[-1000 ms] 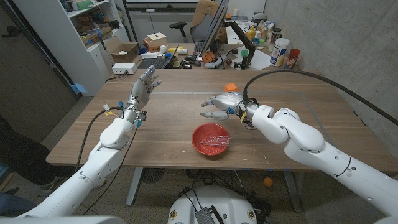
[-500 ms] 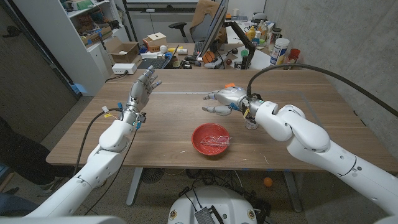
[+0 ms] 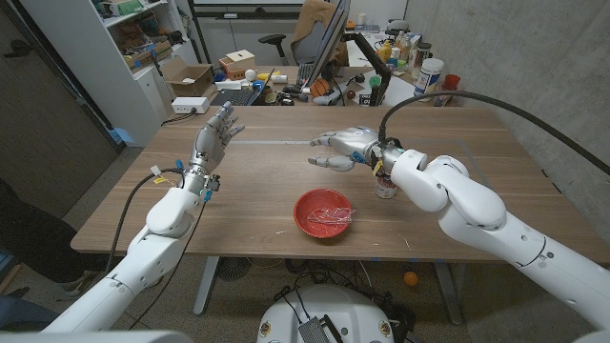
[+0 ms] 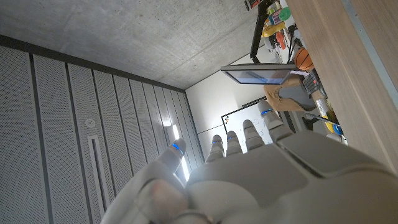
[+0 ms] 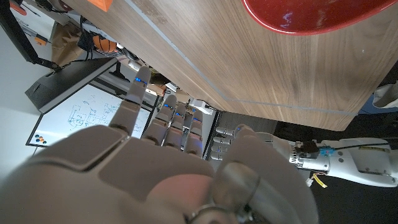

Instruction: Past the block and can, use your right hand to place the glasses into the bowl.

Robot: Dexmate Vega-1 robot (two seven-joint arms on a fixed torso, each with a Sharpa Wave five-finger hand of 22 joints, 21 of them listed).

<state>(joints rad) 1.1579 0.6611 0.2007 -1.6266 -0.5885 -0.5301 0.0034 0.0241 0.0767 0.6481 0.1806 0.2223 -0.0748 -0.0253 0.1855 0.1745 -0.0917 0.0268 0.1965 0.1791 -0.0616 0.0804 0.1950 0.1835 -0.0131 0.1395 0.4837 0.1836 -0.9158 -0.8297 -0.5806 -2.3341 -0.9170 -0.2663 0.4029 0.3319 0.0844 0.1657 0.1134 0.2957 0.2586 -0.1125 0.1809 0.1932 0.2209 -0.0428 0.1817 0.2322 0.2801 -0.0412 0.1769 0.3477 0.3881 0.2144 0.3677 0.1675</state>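
Glasses (image 3: 329,211) in bowl (image 3: 307,220), below right hand (image 3: 345,150)

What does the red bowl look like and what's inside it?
The red bowl is round and shallow, looks like smooth shiny plastic, and sits upright on the wooden table near the front edge, about midway between the two arms. Clear glasses lie inside, resting on its bottom. No hand touches it; the right hand hovers farther back, past the bowl. The right wrist view shows part of its red rim.

A cardboard box (image 3: 193,79) sits beyond the wooden table (image 3: 257,181).
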